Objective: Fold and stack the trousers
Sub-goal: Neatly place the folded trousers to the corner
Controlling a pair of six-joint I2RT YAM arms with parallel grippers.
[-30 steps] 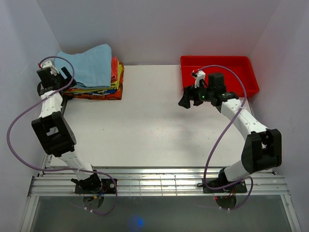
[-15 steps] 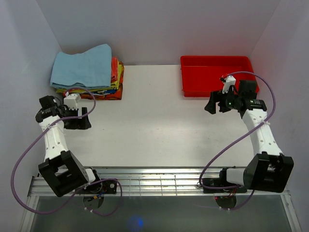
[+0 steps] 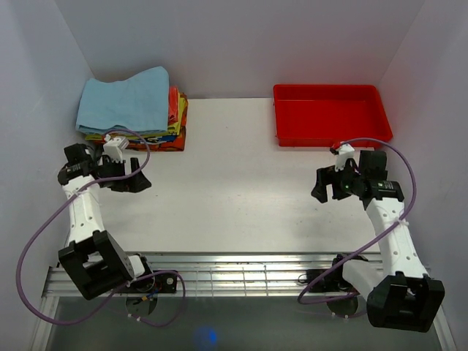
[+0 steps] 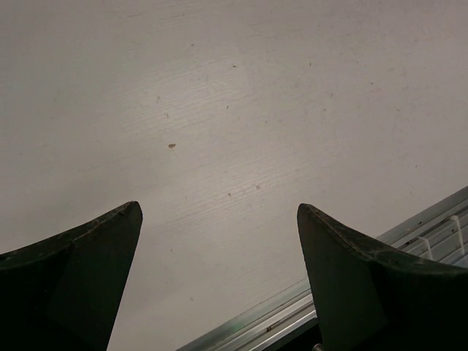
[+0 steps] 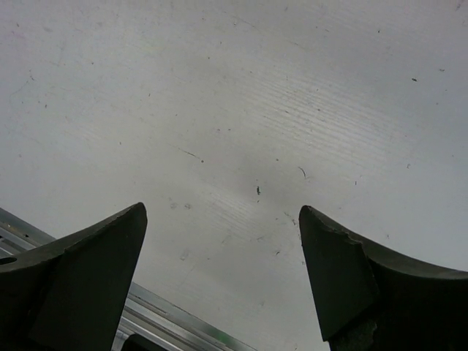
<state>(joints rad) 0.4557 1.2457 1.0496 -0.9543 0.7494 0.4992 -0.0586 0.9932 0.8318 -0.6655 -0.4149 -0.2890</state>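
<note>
The light blue trousers (image 3: 126, 100) lie folded on top of a pile of coloured folded clothes (image 3: 174, 121) at the back left of the table. My left gripper (image 3: 139, 180) hangs open just in front of that pile, holding nothing. Over the right side of the table my right gripper (image 3: 320, 187) is open too, in front of the red tray, with nothing held. In the left wrist view my gripper (image 4: 219, 212) shows only bare table between its dark fingers (image 4: 80, 270). The right wrist view has my gripper (image 5: 223, 212) wide over bare table as well.
A red tray (image 3: 332, 115) stands at the back right. White walls close in the left, back and right sides. A metal rail (image 3: 241, 276) runs along the near edge, where both arm bases are bolted.
My left arm drew back from the pile toward the front, leaving the trousers on top. My right arm swung back from the red tray toward the right front. Both grippers stayed open.
</note>
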